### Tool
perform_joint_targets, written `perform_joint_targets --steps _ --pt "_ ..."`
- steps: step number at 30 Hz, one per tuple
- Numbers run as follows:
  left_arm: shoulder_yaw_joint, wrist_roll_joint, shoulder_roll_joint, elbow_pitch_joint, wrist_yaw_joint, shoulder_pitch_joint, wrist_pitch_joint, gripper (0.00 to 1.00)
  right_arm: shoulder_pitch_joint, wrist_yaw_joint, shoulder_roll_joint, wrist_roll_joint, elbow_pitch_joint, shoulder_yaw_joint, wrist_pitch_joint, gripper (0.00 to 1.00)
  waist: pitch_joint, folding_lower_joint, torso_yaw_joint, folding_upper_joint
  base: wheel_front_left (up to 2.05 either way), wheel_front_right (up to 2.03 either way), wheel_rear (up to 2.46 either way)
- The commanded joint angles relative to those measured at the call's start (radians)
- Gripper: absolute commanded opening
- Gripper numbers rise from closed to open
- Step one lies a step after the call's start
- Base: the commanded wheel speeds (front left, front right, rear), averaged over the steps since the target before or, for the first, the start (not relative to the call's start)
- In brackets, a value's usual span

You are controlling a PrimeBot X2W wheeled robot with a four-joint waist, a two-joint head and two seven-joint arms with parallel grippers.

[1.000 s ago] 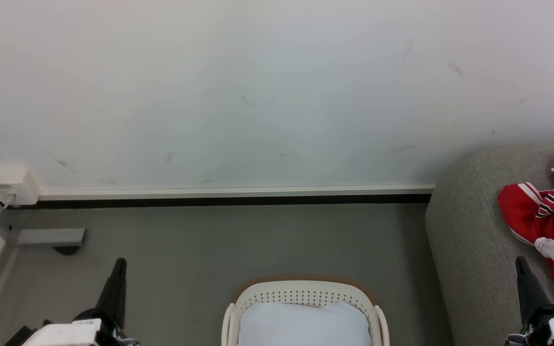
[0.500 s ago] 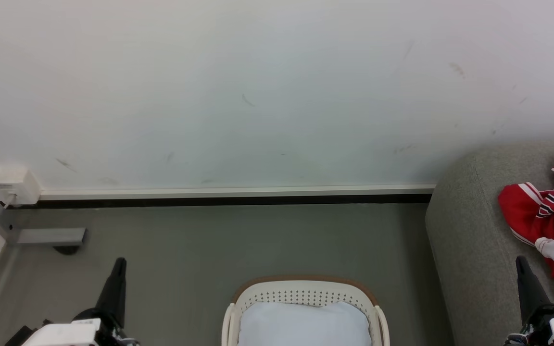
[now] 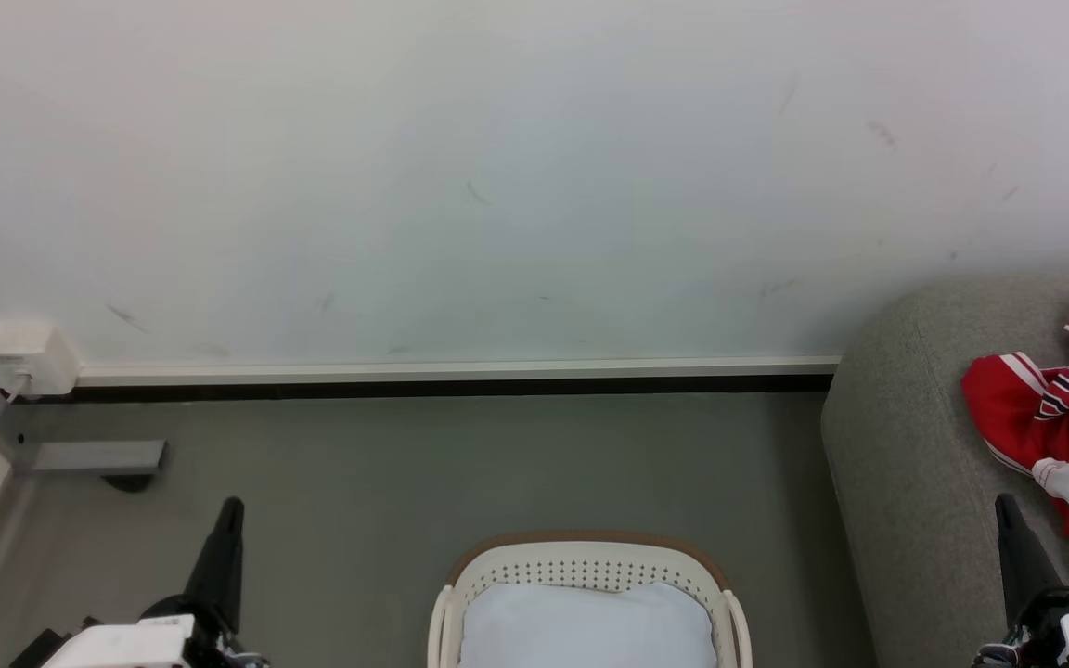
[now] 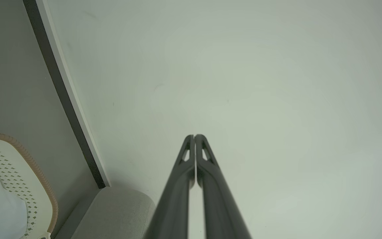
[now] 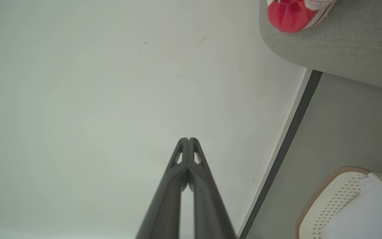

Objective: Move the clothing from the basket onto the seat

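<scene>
Left pincer (image 3: 232,508) and right pincer (image 3: 1004,506): long dark tapered fingers pressed together, holding nothing. Clothing (image 3: 1054,408): crumpled red fabric with white stripes, lying on the seat (image 3: 906,445), a rounded grey woven-upholstery block, just ahead of the right pincer. Basket (image 3: 590,557): cream perforated plastic with a brown braided rim, between both pincers, containing a smooth pale pad (image 3: 587,626).

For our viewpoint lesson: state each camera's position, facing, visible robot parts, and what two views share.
Head view: on head, facing wall, basket, seat bearing clothing; left gripper, right gripper show.
Left wrist view: on left wrist, facing wall; shut fingers show.
Right wrist view: on right wrist, facing wall; shut fingers show.
Shared: wrist views both show basket, seat.
</scene>
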Motion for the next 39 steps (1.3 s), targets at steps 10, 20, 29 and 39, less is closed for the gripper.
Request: perform_joint_targets --steps 10,20,29,39 --pt "0.001 -0.014 0.006 -0.003 -0.004 -0.008 0.004 0.00 -0.012 -0.002 -0.001 0.001 -0.004 -0.003 0.003 0.00 0.000 0.0000 0.000 0.0000 0.00 0.00 0.00" --pt "0.001 -0.014 0.006 -0.003 -0.004 -0.008 0.004 0.00 -0.012 -0.002 -0.001 0.001 -0.004 -0.003 0.003 0.00 0.000 0.0000 0.000 0.0000 0.00 0.00 0.00" --pt "0.001 -0.014 0.006 -0.003 -0.004 -0.008 0.004 0.00 -0.012 -0.002 -0.001 0.002 -0.004 -0.003 0.003 0.00 0.000 0.0000 0.000 0.0000 0.00 0.00 0.00" --pt "0.001 -0.014 0.006 -0.003 -0.004 -0.008 0.004 0.00 -0.012 -0.002 -0.001 0.002 -0.004 -0.003 0.003 0.00 0.000 0.0000 0.000 0.0000 0.00 0.00 0.00"
